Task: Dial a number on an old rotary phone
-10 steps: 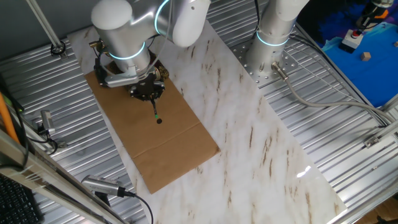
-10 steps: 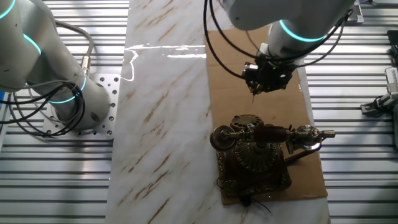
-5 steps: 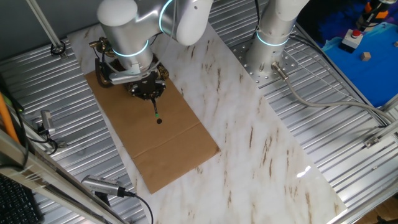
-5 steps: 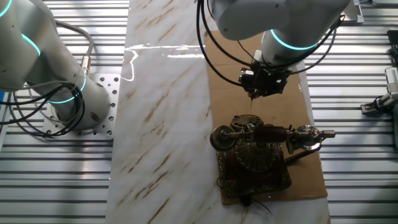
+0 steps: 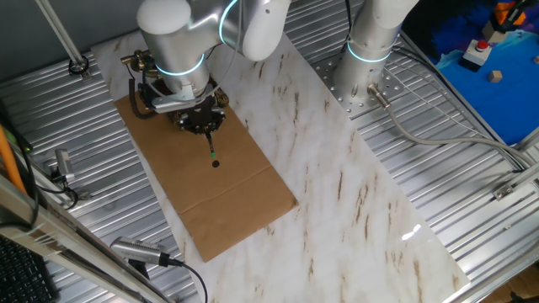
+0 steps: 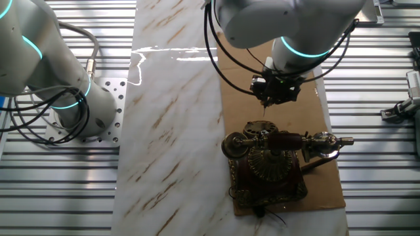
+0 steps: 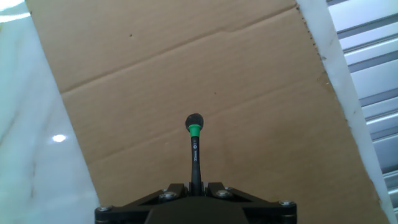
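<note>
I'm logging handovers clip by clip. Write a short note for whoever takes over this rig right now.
Gripper: fingers shut on the thin black stick, whose green-banded tip points out over bare cardboard.
Rotary phone: sits on the cardboard sheet, handset on its cradle; the gripper hangs just beyond it, the stick not touching it.
Done: stick is in hand.
Left: bring the tip to the dial, seat it in a finger hole, and turn. No sign of dialing yet.

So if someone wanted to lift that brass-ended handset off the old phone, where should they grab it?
Probably the handset's dark middle bar, from straight above: it lies level across the old rotary phone's cradle, and the bulky brass ends look harder to pinch.
</note>
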